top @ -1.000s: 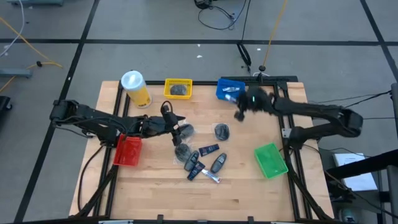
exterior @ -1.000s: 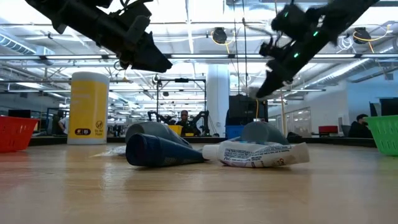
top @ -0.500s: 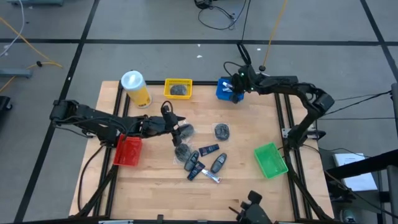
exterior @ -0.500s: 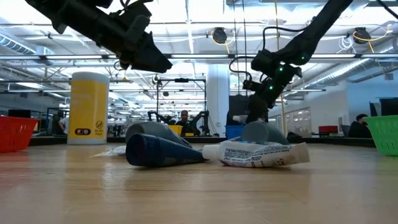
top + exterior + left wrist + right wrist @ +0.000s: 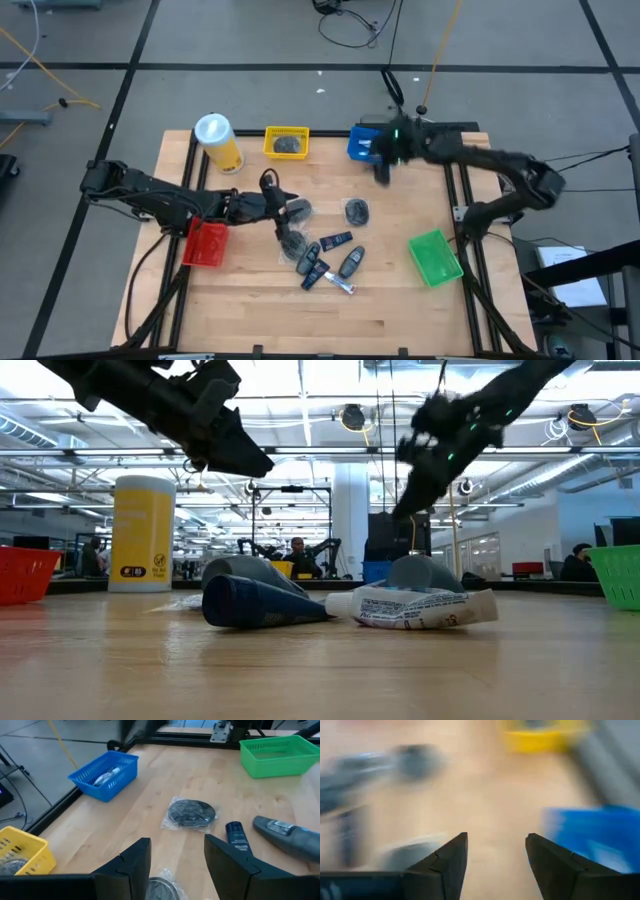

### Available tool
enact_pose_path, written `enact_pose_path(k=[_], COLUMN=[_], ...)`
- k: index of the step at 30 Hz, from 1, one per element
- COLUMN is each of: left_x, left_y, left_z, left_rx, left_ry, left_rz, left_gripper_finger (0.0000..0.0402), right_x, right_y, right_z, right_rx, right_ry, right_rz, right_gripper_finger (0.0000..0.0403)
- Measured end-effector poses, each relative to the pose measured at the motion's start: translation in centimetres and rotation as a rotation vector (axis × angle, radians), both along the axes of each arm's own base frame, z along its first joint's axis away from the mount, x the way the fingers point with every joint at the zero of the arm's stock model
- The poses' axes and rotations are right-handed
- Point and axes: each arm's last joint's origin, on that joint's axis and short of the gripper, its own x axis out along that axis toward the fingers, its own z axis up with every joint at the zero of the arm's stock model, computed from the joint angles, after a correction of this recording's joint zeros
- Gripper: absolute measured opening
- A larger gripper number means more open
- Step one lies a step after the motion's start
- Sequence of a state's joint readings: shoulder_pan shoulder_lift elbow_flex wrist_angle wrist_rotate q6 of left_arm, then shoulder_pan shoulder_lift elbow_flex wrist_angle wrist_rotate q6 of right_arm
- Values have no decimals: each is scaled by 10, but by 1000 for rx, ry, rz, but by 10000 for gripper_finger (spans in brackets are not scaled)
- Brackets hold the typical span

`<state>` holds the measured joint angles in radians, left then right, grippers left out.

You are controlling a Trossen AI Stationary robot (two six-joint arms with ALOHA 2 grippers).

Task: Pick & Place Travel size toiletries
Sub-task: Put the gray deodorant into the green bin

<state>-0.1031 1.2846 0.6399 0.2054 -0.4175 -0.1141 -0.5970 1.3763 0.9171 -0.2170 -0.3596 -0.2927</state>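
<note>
The right gripper [image 5: 384,170], jaws apart, has swung down-frame from the blue bin [image 5: 362,143]; its wrist view is blurred. The left gripper [image 5: 290,212], jaws apart, hovers mid-desk over the toiletries [image 5: 325,258].

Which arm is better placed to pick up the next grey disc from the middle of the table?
Left, probably. The left gripper hovers open right over a grey disc, which shows between its fingers in the left wrist view. The right gripper is open too, but farther off, beside the blue bin.
</note>
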Motion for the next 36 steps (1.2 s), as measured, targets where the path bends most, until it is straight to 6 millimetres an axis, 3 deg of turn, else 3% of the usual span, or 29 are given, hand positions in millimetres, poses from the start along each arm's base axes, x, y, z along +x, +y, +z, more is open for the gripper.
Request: enact_pose_path(k=[4,7,13,19,24,31,36], left_x=[0,0,5,16,25,32,32], left_y=[-5,-7,-7,-7,-5,-1,-1], left_z=[0,1,-1,-13,-25,-36,-37], left_rx=[4,10,24,42,29,6,4], left_ry=[1,-5,-32,-34,-24,-9,-9], left_rz=[-20,-30,-37,-50,-85,-82,-82], left_gripper_finger=[182,182,182,182,182,182,182], right_x=[-1,-1,2,20,34,45,46], right_y=[72,119,174,189,191,193,197], right_z=[-21,-45,-72,-96,-117,-134,-132], right_rx=[1,36,145,48,-38,-88,-19], right_ry=[-17,-90,-191,-167,-130,-109,-97], right_rz=[290,413,506,558,663,713,612], right_gripper_finger=[198,199,233,297,310,263,199])
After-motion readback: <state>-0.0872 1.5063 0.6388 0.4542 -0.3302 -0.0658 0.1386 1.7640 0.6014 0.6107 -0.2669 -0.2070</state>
